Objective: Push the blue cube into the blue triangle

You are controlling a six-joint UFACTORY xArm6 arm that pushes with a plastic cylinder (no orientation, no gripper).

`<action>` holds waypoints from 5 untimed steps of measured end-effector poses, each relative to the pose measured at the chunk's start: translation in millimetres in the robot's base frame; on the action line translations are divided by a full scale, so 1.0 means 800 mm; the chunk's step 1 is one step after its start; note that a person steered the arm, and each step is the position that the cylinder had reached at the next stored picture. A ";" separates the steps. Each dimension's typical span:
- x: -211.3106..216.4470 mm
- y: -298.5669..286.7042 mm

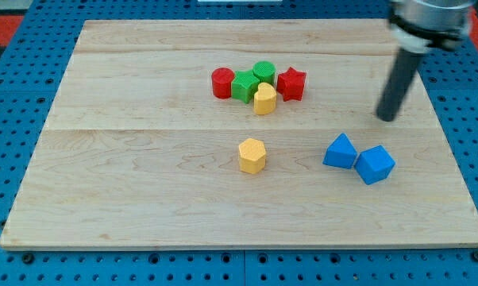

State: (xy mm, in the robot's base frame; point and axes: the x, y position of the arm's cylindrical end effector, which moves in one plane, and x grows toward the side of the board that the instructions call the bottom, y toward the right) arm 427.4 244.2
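The blue cube (pixel 375 164) lies on the wooden board at the view's right, touching the blue triangle (pixel 340 151) on its left side. My tip (pixel 387 118) is above the two blocks in the view, a short way up and slightly right of the blue cube, apart from both.
A yellow hexagon block (pixel 252 155) lies near the board's middle. A cluster sits toward the view's top: red cylinder (pixel 222 83), green star (pixel 244 86), green cylinder (pixel 264 72), yellow heart-like block (pixel 264 99), red star (pixel 291 83). The wooden board (pixel 128 159) rests on blue pegboard.
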 end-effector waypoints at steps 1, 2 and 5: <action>0.068 0.047; 0.100 0.038; 0.110 -0.115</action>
